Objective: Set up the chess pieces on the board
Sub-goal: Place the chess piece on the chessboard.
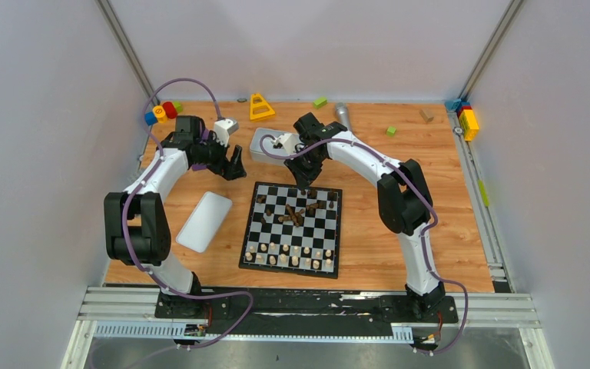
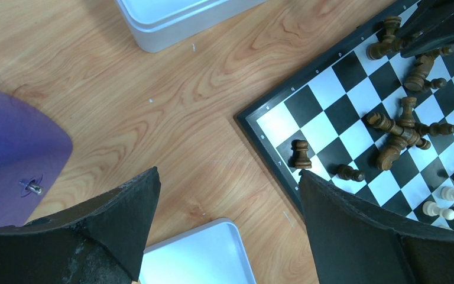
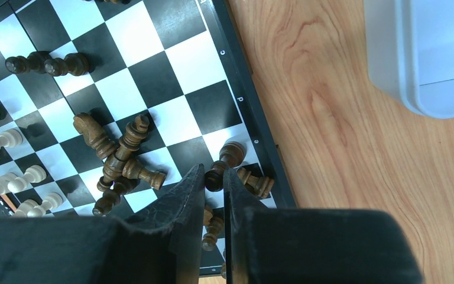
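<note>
Right jaws: drawn almost together over the far edge of the board (image 3: 153,77), with only a thin slit left between the fingertips (image 3: 192,180). The end of one dark piece is seen at the mouth of the slit, but whether it is pinched cannot be told.

Left jaws: spread wide, with nothing held. They are hung over bare counter (image 2: 171,118), just off a corner of the board.

Board: laid flat on the counter under the right jaws and to one side of the left jaws, its edges slightly skewed to the counter's near edge.

Dark pieces (image 3: 121,157): most are toppled in a heap just ahead of the right fingertips. Their long axes lie flat and cross one another, so no common direction is shared. The piece at the slit is slanted away from the fingertips towards the board's border. Two more are set apart near the corner closest to the left jaws; one stands and the other lies on its side.

Pale pieces (image 1: 292,254): stood upright in two rows at the board end farthest from the right jaws.

Tray (image 3: 425,53): placed on the counter beside the right jaws, apart from the board.

Lid (image 2: 201,254): laid flat between the left jaws' fingers in the left wrist view, clear of the board.
</note>
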Controlling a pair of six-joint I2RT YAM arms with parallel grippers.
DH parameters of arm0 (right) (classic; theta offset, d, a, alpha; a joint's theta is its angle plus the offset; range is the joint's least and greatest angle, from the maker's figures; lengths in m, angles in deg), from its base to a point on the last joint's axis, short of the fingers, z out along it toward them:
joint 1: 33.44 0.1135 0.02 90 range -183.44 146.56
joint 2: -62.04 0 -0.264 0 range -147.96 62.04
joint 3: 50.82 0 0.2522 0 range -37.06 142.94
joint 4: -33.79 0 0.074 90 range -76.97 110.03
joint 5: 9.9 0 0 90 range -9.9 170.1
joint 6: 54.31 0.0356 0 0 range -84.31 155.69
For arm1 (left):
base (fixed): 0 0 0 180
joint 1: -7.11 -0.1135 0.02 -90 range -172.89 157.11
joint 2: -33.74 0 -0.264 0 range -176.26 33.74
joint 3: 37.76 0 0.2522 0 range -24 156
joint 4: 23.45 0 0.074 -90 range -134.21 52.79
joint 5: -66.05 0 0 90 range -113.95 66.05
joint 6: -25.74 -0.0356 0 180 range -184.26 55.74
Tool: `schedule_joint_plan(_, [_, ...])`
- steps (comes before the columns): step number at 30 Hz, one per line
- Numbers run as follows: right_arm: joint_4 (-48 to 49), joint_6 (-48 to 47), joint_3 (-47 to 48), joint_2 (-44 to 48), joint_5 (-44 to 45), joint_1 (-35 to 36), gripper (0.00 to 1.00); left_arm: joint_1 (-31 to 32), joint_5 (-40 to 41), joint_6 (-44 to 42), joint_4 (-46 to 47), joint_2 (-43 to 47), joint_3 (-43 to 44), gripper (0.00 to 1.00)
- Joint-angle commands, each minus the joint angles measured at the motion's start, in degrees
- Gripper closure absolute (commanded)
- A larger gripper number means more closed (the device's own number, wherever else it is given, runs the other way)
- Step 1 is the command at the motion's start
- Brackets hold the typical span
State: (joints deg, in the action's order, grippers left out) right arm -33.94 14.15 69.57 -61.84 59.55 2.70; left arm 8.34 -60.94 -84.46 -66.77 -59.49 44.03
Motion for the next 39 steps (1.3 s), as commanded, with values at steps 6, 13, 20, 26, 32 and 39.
schedule_joint_plan(6, [0.6,-0.7,-0.2,1.8,-1.7,0.2,0.95,-0.4,-0.4,0.6,-0.2,0.7,2.1,0.06])
schedule_joint_plan(13, [0.5,-0.6,-0.2,1.5,-1.6,0.2,0.95,-0.4,-0.4,0.6,-0.2,0.8,2.0,0.06])
schedule_joint_plan(20, [1.0,-0.3,0.1,0.8,-1.1,0.1,0.93,-0.4,-0.4,0.4,-0.3,1.1,2.0,0.06])
schedule_joint_plan(26, [1.4,0.3,0.3,0.6,-1.1,0.1,0.91,-0.4,-0.4,0.3,-0.2,1.1,2.2,0.06])
schedule_joint_plan(32, [1.5,0.6,0.3,0.5,-1.1,0.0,0.85,-0.4,-0.5,0.2,-0.3,1.4,2.1,0.06])
schedule_joint_plan(39, [1.7,0.9,0.5,0.6,-0.8,-0.2,0.70,-0.4,-0.4,0.1,-0.4,1.7,1.9,0.06])
